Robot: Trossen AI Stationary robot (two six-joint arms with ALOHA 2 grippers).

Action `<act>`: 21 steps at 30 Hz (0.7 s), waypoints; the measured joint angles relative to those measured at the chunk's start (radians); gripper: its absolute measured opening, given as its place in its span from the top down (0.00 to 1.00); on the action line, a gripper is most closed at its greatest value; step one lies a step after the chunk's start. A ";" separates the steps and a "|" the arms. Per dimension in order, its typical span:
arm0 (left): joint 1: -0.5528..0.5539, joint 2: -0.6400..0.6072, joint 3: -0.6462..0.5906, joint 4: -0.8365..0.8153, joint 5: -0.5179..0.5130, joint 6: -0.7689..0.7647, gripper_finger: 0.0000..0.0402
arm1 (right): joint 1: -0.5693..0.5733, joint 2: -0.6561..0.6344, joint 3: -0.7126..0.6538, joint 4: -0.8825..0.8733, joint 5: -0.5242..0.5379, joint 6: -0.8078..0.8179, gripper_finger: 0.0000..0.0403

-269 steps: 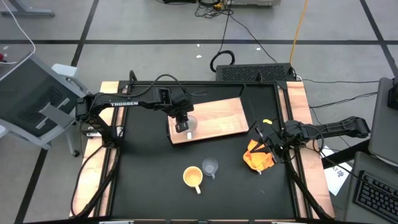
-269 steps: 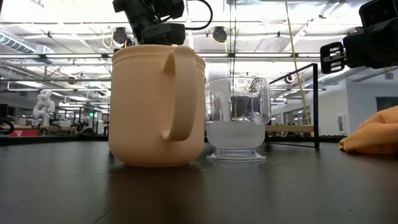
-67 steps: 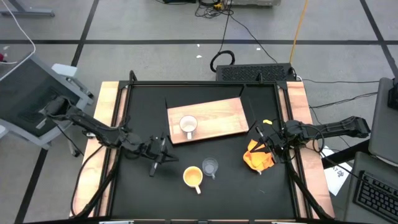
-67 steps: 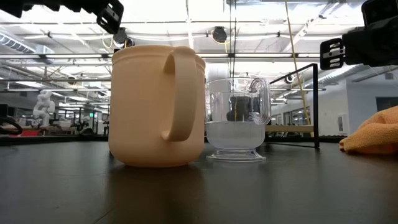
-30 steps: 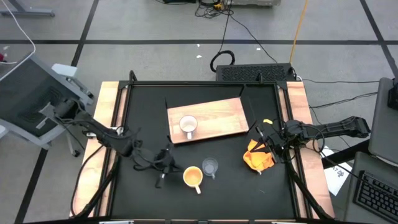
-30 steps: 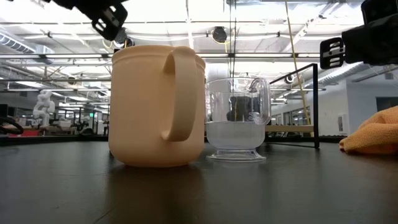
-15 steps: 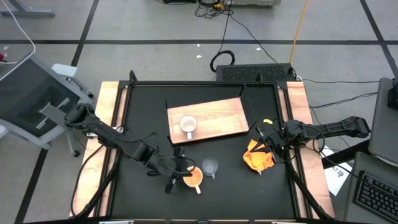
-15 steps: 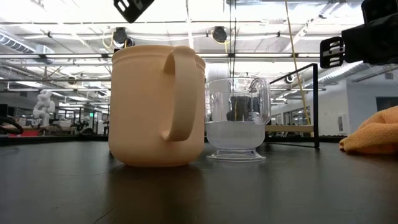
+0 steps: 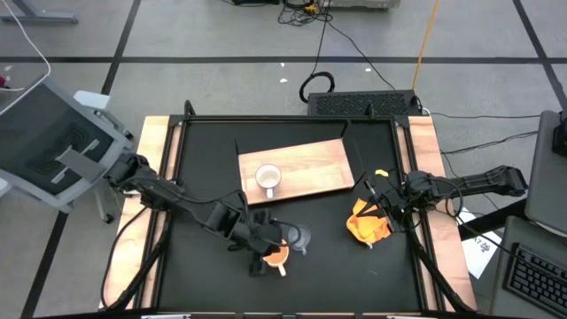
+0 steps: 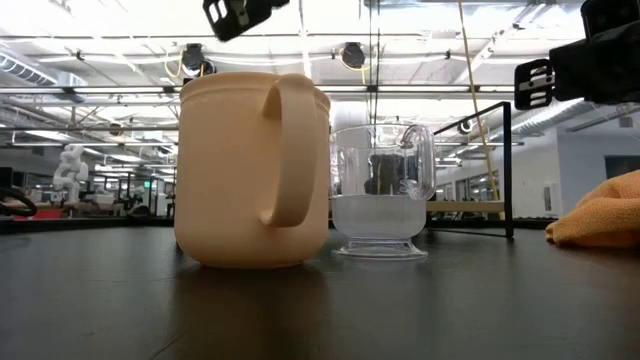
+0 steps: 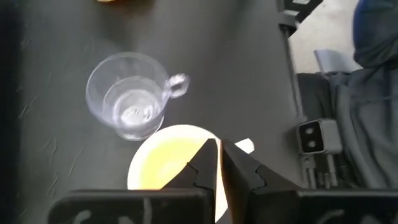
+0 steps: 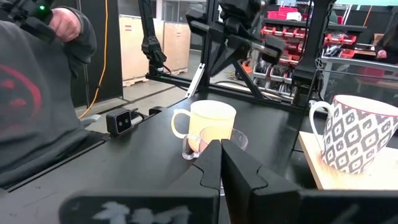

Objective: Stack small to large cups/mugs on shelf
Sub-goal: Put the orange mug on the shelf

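A white patterned mug [image 9: 267, 180] [image 12: 357, 134] stands upright on the wooden shelf board [image 9: 310, 164]. The yellow-orange mug [image 9: 278, 257] [image 10: 250, 170] and the clear glass cup [image 9: 300, 237] [image 10: 383, 190] stand side by side on the black tabletop, near its front. My left gripper [image 9: 275, 245] [image 11: 219, 149] hovers above the yellow mug's rim [image 11: 168, 155], fingers shut, touching nothing. My right gripper [image 9: 367, 190] [image 12: 219, 149] waits shut at the table's right, above the orange cloth.
An orange cloth [image 9: 368, 224] [image 10: 600, 220] lies bunched at the right. A black metal frame [image 10: 508, 170] runs round the table. A person's grey sleeve [image 12: 37, 93] shows beyond the table's near edge.
My left gripper has travelled toward the table's right, from beside the yellow mug to a place above its rim. The mugs, the glass cup and the cloth have stayed where they were.
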 joint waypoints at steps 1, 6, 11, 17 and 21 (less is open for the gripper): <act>0.000 0.001 0.008 -0.002 0.001 0.005 0.94 | 0.000 0.000 0.000 0.000 0.000 0.000 1.00; 0.000 0.001 0.036 -0.029 0.008 0.032 0.89 | 0.000 0.000 0.000 -0.004 0.000 0.000 1.00; 0.005 0.002 0.036 -0.051 0.000 0.050 0.78 | 0.000 0.000 0.000 -0.008 0.000 0.000 1.00; 0.034 0.002 0.035 -0.093 -0.013 0.010 0.64 | 0.000 0.000 0.000 -0.008 0.000 0.000 1.00; 0.044 0.011 0.034 -0.128 0.004 -0.004 0.58 | 0.000 0.000 0.000 -0.008 0.000 0.000 1.00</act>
